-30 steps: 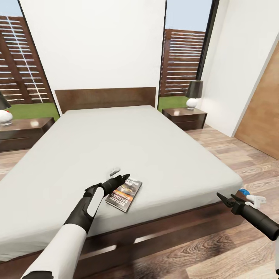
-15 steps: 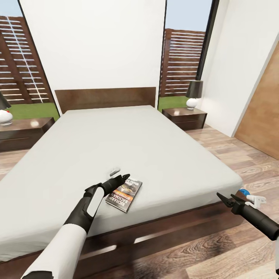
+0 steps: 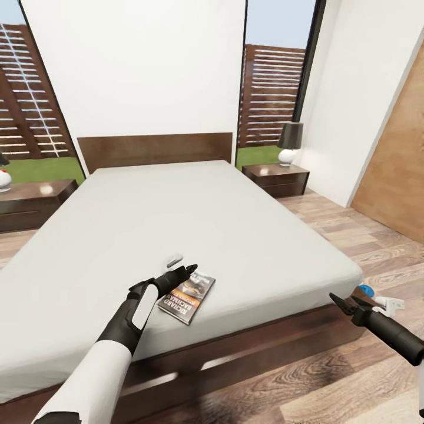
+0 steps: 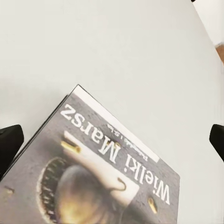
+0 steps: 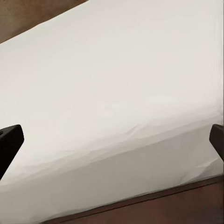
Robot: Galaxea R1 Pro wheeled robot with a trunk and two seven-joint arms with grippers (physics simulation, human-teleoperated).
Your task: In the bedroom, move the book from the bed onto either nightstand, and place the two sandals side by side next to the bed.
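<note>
The thin, dark-covered paperback book [image 3: 187, 295] with orange and white lettering is lying flat on the smooth, pale grey mattress of the low, wood-framed bed [image 3: 247, 235], near its foot edge. The left gripper [image 3: 187, 272] is hovering just over the book, fingers spread wide and holding nothing. Being so thin and flat, the book is likely offering little edge to pinch, so the fingers may slide it across the slick sheet. The right gripper [image 3: 341, 304] is hanging beside the bed's foot corner, parted and empty.

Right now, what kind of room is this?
A bedroom, most likely: a big bed with a headboard, and a nightstand beside it holding a lamp.
</note>
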